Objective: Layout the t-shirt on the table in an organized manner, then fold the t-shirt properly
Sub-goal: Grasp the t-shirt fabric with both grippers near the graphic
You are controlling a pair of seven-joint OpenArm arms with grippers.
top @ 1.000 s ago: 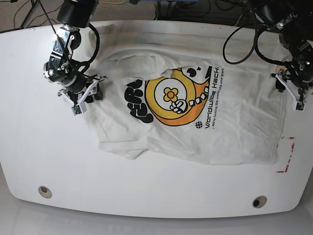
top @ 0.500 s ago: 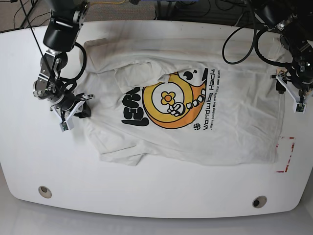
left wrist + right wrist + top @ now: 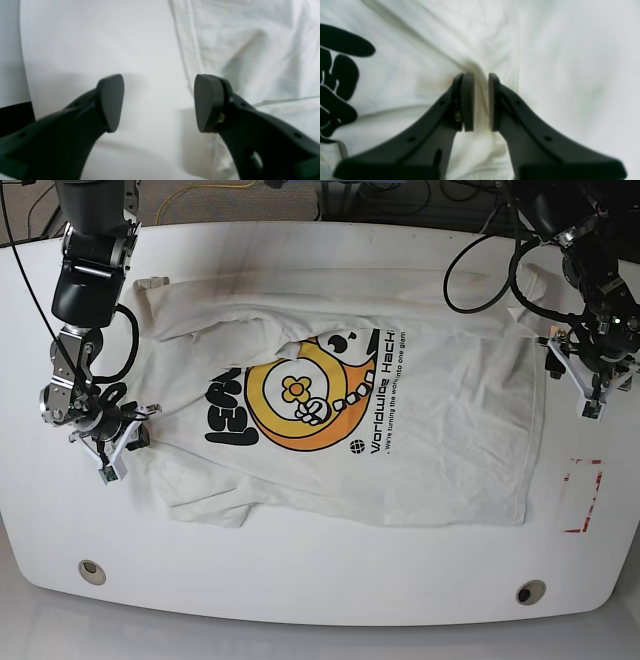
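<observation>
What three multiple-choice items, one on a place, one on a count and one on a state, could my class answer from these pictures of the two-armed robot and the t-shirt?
1. Where is the red-outlined rectangle mark on the table in the base view?
A. Under the shirt's graphic
B. Right of the t-shirt, on bare table
C. Beside the left grommet

2. How many round metal grommet holes show along the table's near edge?
A. One
B. Two
C. Four

3. What is the right hand doing?
A. Pinching a fold of the t-shirt
B. Open above bare table
C. Holding a tag

Answers:
1. B, the mark lies just past the shirt's right edge.
2. B, one grommet sits near the left, another near the right.
3. A, the right wrist view shows white cloth between the nearly closed fingers; the left hand stands open.
</observation>
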